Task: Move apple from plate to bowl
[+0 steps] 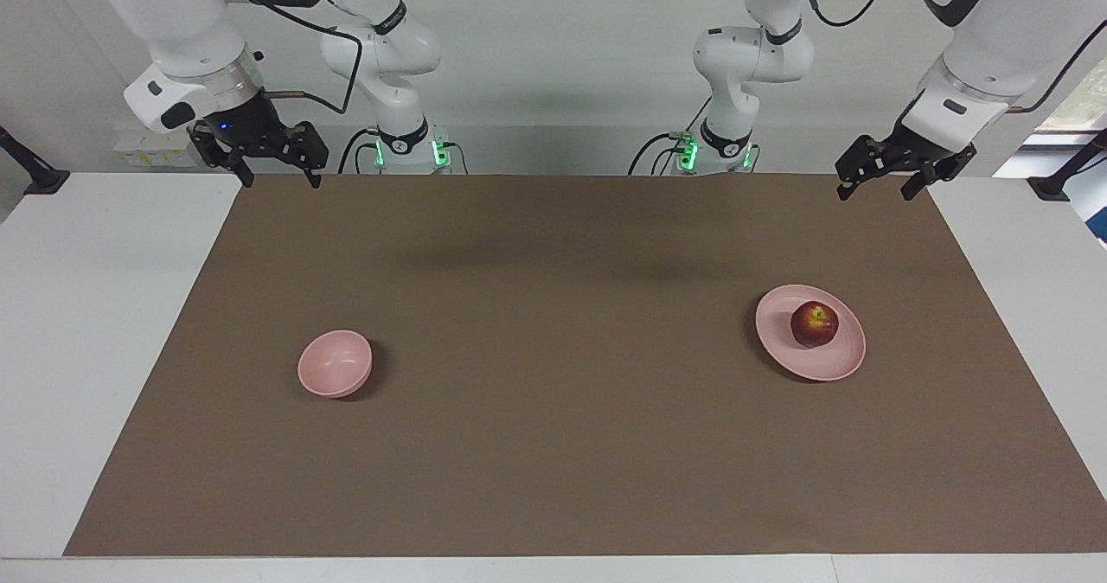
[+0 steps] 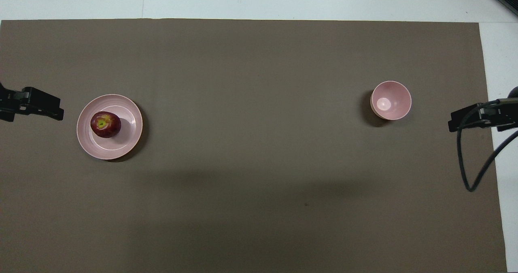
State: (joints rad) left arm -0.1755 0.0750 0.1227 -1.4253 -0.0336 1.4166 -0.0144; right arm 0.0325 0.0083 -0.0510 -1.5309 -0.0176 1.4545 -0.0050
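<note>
Black left gripper, fingers spread wide and holding nothing, raised over the mat's edge at the left arm's end of the counter; arm waiting. Overhead, only its tip enters the frame, the rest cut off.

Black right gripper, likewise wide and holding nothing, raised over the mat's edge at the right arm's end; arm waiting. Overhead it shows partly, with a looped black cable hanging below it.

Plate, pale pink, flat on the mat toward the left arm's end. Contents: one apple, dark red, upright with its yellowish stem patch up, sitting off-centre on the plate.

Bowl, pale pink, deep, upright on the mat toward the right arm's end, well apart from the plate. Contents: none visible.

Mat, brown, covering most of the white counter; soft shadows fall across its middle.

Arm bases carry green lights; a plain white wall stands above them. Both arms' upper parts are cut off in the facing view.
</note>
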